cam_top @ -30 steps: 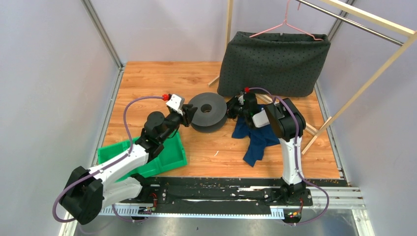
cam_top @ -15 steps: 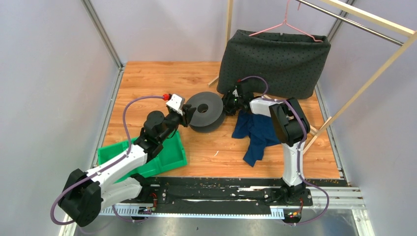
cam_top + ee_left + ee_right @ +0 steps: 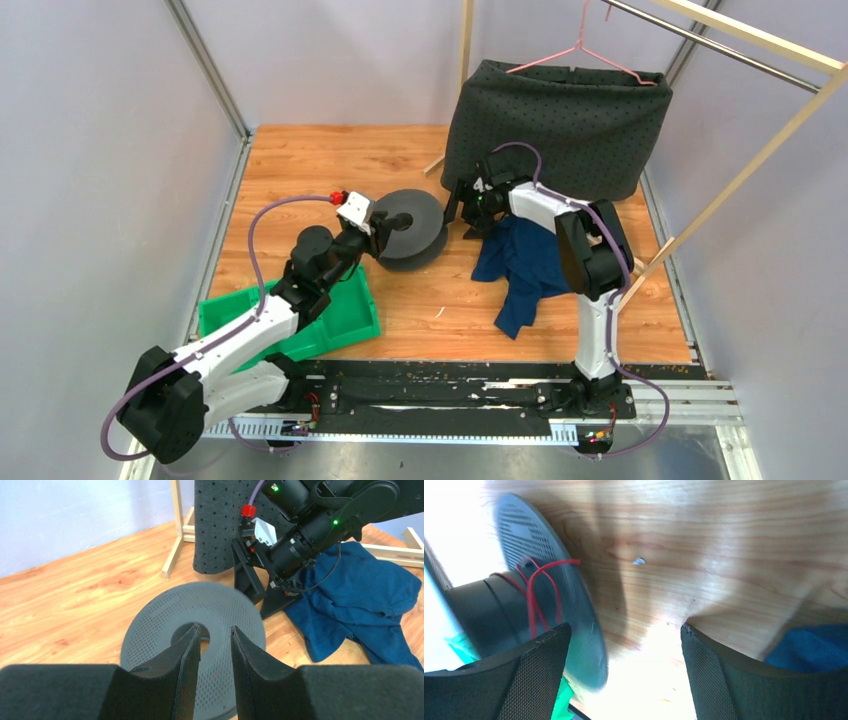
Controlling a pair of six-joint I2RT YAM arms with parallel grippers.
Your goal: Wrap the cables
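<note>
- Top view: bare wood of the table [image 3: 300, 170] shows in the upper left and in a strip along the lower middle. The rest is hemmed in.
- The green bin [image 3: 350, 318] sits lower left under the left arm. The grey dotted cover [image 3: 560, 130] hangs upper right, with the blue cloth [image 3: 520, 268] crumpled just below it. Walls close in both sides.
- The spool [image 3: 415, 222] is at frame centre, tilted, between both arms.
- The left gripper [image 3: 215, 632] sits right at the spool's hub hole. Its jaws are only a narrow slit apart, and I can't see anything pinched between them.
- The right gripper [image 3: 621, 630] is spread wide with the spool's flange edge and bare table showing in the gap, just to the right of the spool.
- The cables [image 3: 530, 612] show in the right wrist view as thin red strands. They loop loosely over the spool's dark core and hook over the flange edge, left of frame.
</note>
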